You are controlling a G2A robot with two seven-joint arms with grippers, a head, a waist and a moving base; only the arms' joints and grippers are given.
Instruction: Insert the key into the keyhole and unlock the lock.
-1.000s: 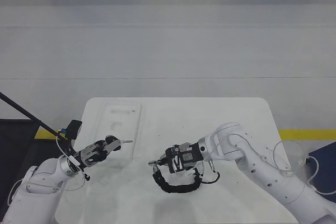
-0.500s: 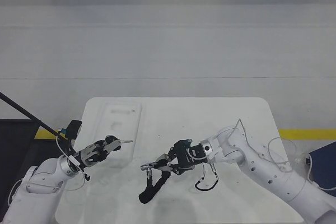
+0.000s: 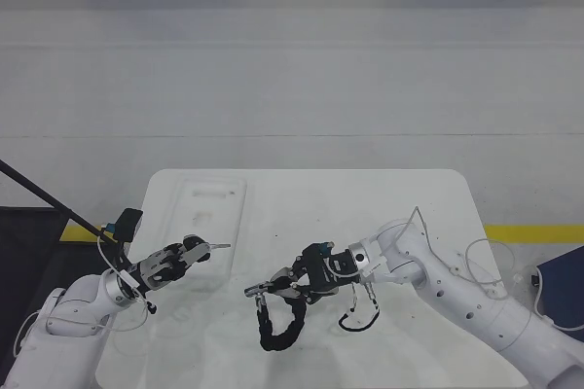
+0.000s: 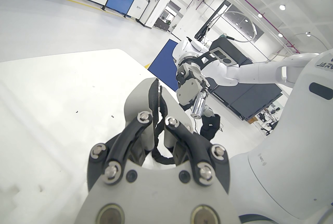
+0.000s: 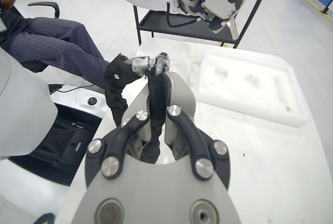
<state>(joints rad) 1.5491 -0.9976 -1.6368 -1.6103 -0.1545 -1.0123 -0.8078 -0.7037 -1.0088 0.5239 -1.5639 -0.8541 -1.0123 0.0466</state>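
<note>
**Key and lock both held above the table, still apart**

The left claw (image 3: 197, 249) is clamped shut on the key (image 3: 214, 246) and holds it above the left half of the table (image 3: 419, 204), over the white foam tray (image 3: 209, 199) that lies toward the far left corner. In the top view the key's blade sticks out past the fingertips and points toward the right edge. In the left wrist view the pads of the left claw (image 4: 156, 96) are pressed flat against the key (image 4: 157, 85), which stands thin and edge-on between them.

The right claw (image 3: 277, 285) grips the lock (image 3: 255, 289) above the middle of the table, closer to the near edge. Its fingers are closed on the black sleeved cable (image 3: 277, 329), which hangs below in a loop; whether the loop touches the table cannot be told. The lock's shiny metal barrel sticks out of the claw toward the left edge. In the right wrist view the right claw (image 5: 158, 79) pinches the cable (image 5: 117, 84) just behind the barrel of the lock (image 5: 141, 64), and the left claw (image 5: 221, 11) shows farther off with the key (image 5: 232, 28) jutting from it, above the foam tray (image 5: 249, 84).

The key's tip and the barrel's end are near each other but do not touch.
</note>
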